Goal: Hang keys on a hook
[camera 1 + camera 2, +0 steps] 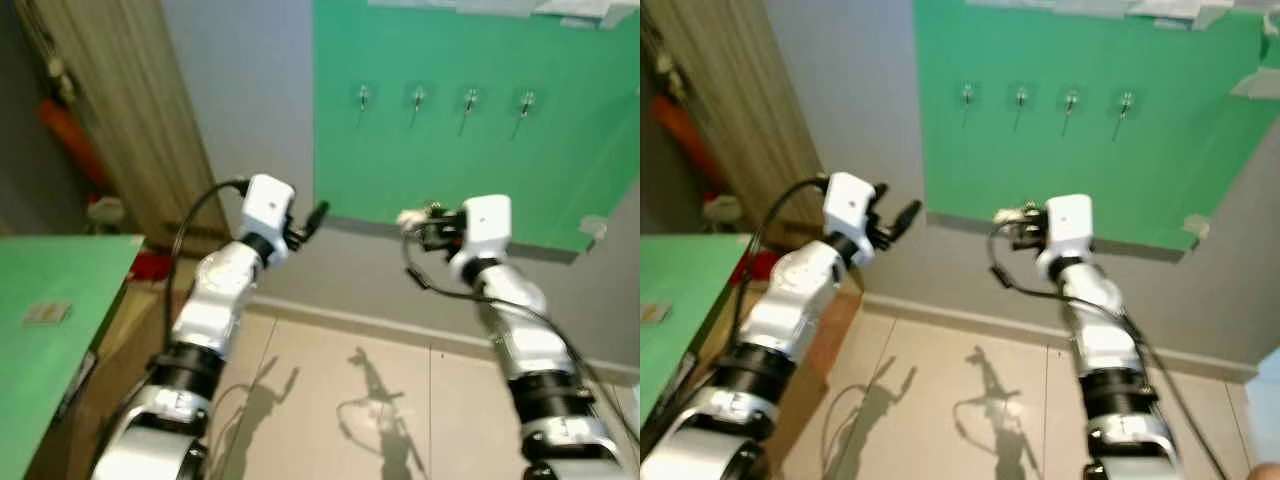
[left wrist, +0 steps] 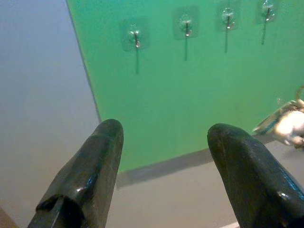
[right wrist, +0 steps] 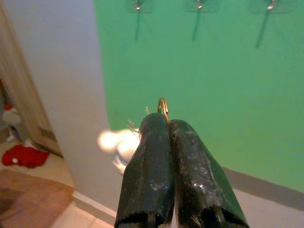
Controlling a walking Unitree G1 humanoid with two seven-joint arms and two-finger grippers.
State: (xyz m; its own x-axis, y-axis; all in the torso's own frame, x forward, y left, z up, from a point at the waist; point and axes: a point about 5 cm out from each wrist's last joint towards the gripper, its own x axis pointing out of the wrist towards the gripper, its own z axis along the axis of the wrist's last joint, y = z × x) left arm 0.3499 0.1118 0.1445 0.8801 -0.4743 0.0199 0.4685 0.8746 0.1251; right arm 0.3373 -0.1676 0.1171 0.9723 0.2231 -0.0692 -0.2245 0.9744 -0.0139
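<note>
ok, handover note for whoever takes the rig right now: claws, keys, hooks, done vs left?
Right claw: shut on the keys, key ring poking out past the fingertips, held up in front of the green board, below the hooks.
Left claw: open, empty, raised beside the right one, facing the board.
Hooks: four in a row on the board, all bare.
Done: keys picked up and carried to the wall.
Left: raise the right claw, slip the ring over a hook, release, back off.
</note>
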